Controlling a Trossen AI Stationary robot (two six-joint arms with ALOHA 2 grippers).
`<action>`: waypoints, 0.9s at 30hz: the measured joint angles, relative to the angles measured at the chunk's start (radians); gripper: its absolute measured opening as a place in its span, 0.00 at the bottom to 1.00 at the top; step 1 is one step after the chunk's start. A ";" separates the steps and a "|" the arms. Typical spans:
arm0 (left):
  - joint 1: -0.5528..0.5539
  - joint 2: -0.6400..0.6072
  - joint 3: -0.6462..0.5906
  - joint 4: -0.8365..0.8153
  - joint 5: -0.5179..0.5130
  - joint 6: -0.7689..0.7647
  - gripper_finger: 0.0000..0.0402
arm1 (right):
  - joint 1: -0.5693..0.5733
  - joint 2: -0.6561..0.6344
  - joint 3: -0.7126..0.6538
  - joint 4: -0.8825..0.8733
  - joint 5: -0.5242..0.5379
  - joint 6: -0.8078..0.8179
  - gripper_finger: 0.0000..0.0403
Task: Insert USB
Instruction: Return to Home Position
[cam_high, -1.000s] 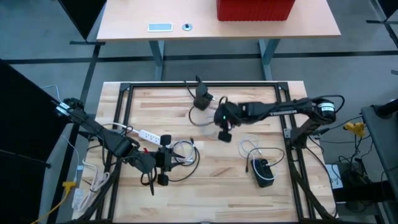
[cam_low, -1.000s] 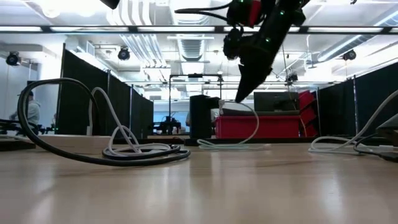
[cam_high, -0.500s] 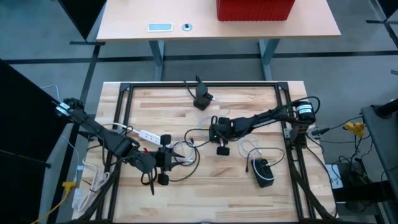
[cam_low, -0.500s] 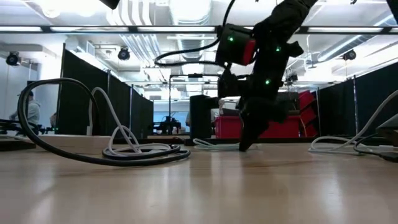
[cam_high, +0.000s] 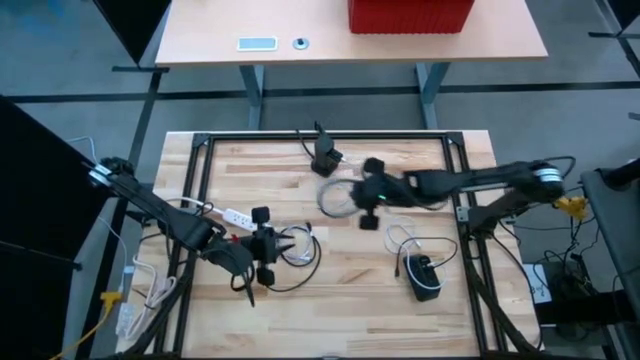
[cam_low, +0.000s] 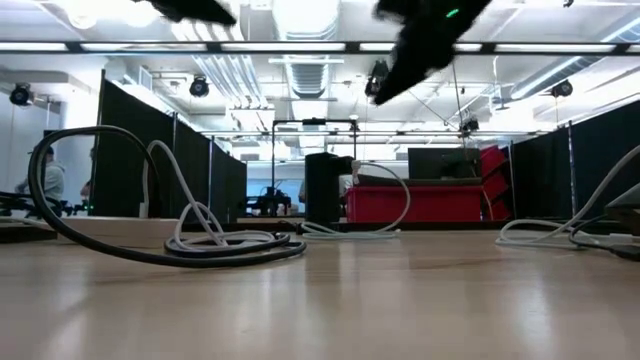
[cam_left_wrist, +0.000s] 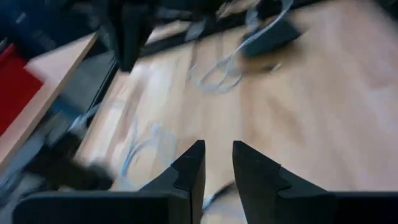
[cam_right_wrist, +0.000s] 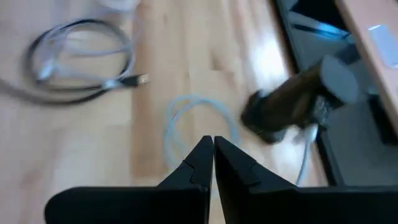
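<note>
My right gripper (cam_high: 358, 196) has lifted off the table, pulled back; fingers pressed together, empty; left gripper (cam_high: 275, 246) slightly parted, empty; light blue cable (cam_high: 326, 200) looped beside black outlet extension (cam_high: 325, 158); insertion likely done.

Twelve o'clock from above: a beige desk (cam_high: 200, 40), red crate (cam_high: 410, 15) on it toward one o'clock, a small white slab (cam_high: 257, 43) at eleven. Level view, black partition curtains (cam_low: 130, 150) stand behind, a person (cam_low: 48, 180) at nine o'clock.
</note>
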 joint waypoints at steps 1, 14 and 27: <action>0.000 -0.009 0.000 0.023 0.030 0.032 0.17 | 0.008 -0.049 -0.023 -0.004 -0.008 0.020 0.00; 0.118 -0.127 -0.174 0.386 0.136 0.222 0.17 | 0.128 -0.789 -0.505 0.295 -0.129 0.158 0.00; 0.707 -0.300 -0.430 0.600 0.504 0.107 0.17 | 0.127 -1.286 -0.794 0.385 -0.127 0.185 0.00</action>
